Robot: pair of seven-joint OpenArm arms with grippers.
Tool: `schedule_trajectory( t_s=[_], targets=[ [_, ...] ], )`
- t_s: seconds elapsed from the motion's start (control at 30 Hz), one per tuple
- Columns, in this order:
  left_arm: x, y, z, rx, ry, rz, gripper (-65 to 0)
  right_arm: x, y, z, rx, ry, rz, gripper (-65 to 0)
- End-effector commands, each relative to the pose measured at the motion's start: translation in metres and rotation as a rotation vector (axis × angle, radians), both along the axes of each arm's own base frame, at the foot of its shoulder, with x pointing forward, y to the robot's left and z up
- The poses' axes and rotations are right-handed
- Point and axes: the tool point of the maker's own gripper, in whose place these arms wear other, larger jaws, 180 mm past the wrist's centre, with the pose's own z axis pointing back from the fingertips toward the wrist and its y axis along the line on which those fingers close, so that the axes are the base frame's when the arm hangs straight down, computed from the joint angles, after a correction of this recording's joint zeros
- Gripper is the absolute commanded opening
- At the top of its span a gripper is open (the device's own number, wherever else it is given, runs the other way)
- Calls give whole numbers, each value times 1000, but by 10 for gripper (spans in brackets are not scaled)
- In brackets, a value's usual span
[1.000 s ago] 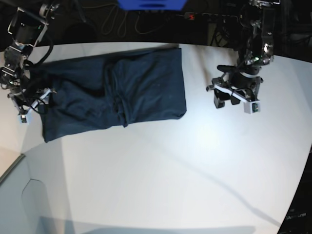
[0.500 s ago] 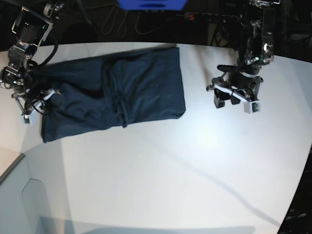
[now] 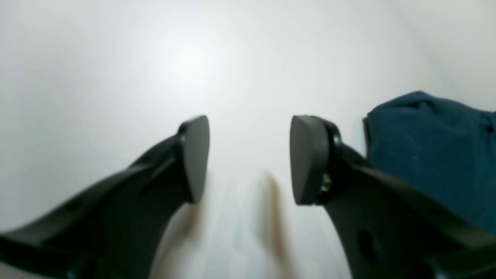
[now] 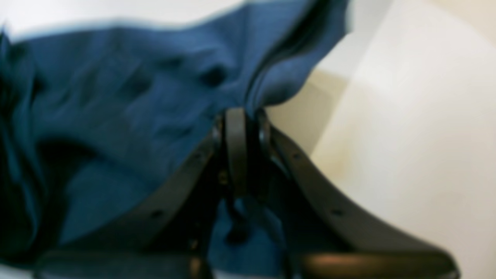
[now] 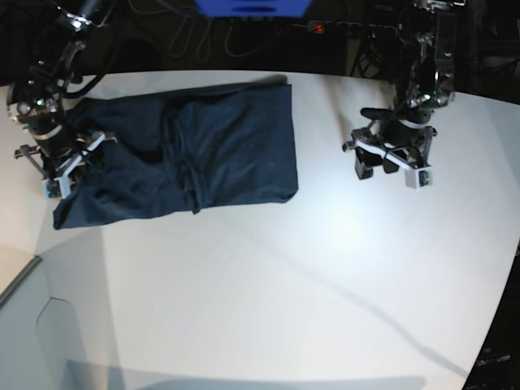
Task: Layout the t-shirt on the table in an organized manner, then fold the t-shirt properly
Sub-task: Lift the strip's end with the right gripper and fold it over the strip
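Dark navy cloth fills the far left part of the table (image 5: 268,276) in your base view: the shirt (image 5: 203,150) lies there in a rough rectangle, with a bunched vertical ridge of folds near its middle and its far edge close to the table's back rim. Its left end is rumpled where your right gripper (image 4: 243,128) has it. In the right wrist view you can see the jaws drawn together on a pinch of fabric, with the cloth rising from them in a raised, creased flap; the picture is blurred, so finer detail is lost. Your left gripper (image 3: 248,159) sits well apart from the shirt, over bare white tabletop to the right in the base view. Its jaws stand apart with nothing between them, and a corner of the shirt shows just beyond its right finger (image 3: 310,159).
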Motion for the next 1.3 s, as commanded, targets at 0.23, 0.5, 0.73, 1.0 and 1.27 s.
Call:
schedule_trajectory(
  t_s=[0.23, 0.5, 0.73, 1.0, 1.27],
  targets=[
    [7, 2, 10, 3, -40, 0, -324, 0, 89, 40, 37, -120, 201, -650],
    [1, 4, 6, 8, -25, -1, -324, -8, 172, 45, 114, -127, 410, -650],
    [-5, 4, 2, 8, -11, -2, -324, -10, 234, 56, 174, -156, 575, -650],
    [-12, 4, -7, 8, 17, 0, -324, -11, 267, 66, 193, -186, 678, -650],
    [-27, -18, -40, -62, 104, 27, -420, -10, 271, 70, 184, -198, 706, -650]
  ],
)
